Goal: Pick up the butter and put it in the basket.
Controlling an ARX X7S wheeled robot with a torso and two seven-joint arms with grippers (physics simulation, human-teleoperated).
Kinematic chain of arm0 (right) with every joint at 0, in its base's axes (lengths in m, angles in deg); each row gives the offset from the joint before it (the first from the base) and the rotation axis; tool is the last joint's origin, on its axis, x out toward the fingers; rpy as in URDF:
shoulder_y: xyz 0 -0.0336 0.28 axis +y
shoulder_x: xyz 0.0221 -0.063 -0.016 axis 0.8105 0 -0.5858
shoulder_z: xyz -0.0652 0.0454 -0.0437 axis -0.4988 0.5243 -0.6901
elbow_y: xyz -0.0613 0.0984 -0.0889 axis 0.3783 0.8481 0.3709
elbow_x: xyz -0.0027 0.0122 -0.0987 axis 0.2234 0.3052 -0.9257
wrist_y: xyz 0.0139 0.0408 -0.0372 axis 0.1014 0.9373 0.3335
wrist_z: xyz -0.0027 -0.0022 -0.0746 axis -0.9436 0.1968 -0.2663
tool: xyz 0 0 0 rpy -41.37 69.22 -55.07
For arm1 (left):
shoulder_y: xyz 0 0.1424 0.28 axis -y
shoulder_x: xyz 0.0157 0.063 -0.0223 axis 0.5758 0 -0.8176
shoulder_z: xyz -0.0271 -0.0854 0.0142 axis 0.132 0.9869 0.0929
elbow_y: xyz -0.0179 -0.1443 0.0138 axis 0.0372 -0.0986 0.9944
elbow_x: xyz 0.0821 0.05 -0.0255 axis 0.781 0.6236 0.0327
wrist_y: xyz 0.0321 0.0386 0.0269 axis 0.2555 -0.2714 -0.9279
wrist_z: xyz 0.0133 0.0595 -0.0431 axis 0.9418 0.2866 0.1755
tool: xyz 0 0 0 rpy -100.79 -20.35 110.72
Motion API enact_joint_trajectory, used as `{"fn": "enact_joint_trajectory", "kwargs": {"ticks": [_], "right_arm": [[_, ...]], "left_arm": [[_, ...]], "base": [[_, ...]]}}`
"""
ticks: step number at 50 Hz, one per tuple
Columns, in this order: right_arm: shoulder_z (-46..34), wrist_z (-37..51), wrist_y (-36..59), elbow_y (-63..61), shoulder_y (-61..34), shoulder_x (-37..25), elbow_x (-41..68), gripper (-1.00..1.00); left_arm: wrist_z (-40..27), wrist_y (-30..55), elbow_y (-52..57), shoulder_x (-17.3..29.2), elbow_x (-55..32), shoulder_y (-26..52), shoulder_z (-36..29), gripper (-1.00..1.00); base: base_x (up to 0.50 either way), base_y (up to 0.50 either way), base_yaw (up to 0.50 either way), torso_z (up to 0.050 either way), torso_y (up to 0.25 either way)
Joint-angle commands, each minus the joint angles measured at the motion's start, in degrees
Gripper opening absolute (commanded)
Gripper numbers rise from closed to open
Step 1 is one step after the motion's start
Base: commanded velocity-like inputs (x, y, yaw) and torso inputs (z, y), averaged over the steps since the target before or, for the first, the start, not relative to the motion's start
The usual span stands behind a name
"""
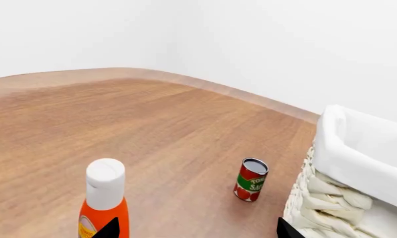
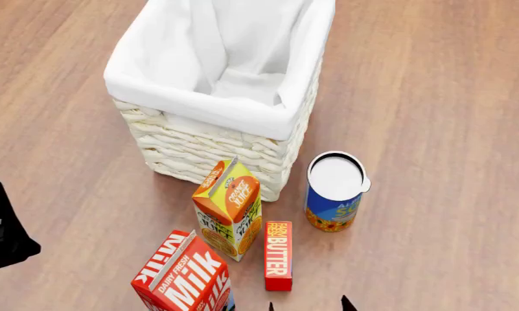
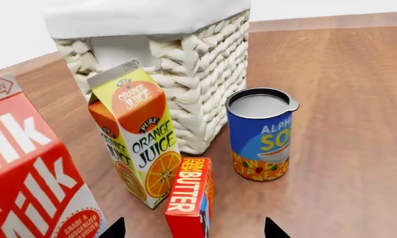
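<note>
Juice carton [image 2: 229, 208] stands upright on the wooden floor [image 2: 432, 91], milk carton [image 2: 184, 278] just beside it, nearer the robot. A blue soup can [image 2: 334, 192] sits close by, apart from both. Off on the left, a small tomato can [image 1: 252, 179] and an orange bottle [image 1: 103, 202] with a white cap, well apart.

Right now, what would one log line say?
phase: approach | right gripper: open, near butter | butter: on floor, unheld | basket: no butter

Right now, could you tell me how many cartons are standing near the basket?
2: the juice carton in front of the basket, and the milk carton nearer the robot. Others may be out of view.
</note>
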Motion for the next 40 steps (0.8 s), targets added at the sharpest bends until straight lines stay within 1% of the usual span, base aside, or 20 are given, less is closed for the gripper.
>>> {"fn": "enact_joint_trajectory", "kwargs": {"ticks": [1,10,21,31,40], "right_arm": [[-1.54,-1.63,-0.83,2.54,-1.89,0.8,0.62,1.0],[-3.11,-2.43,-0.67,6.07,-4.73,1.88,0.0,1.0],[-3.36,-1.67,-0.21,6.6,-5.96,1.84,-0.28,1.0],[-3.35,-1.17,-0.81,9.57,-7.55,2.44,-0.55,1.0],[-3.49,0.04,0.64,9.8,-8.54,2.22,-0.92,1.0]], "left_arm": [[-0.38,-0.04,0.38,0.3,-0.16,-0.24,-0.05,1.0],[-0.87,0.25,1.05,0.55,-0.71,-0.33,0.17,1.0],[-1.29,0.38,1.81,0.77,-1.06,-0.66,0.08,1.0],[-1.5,0.34,2.22,0.93,-1.44,-0.81,0.03,1.0],[-1.54,0.19,2.67,1.03,-1.73,-1.21,-0.17,1.0]], "base": [[0.0,0.0,0.0,0.0,0.0],[0.0,0.0,0.0,0.0,0.0],[0.0,0.0,0.0,0.0,0.0],[0.0,0.0,0.0,0.0,0.0],[0.0,0.0,0.0,0.0,0.0]]}}
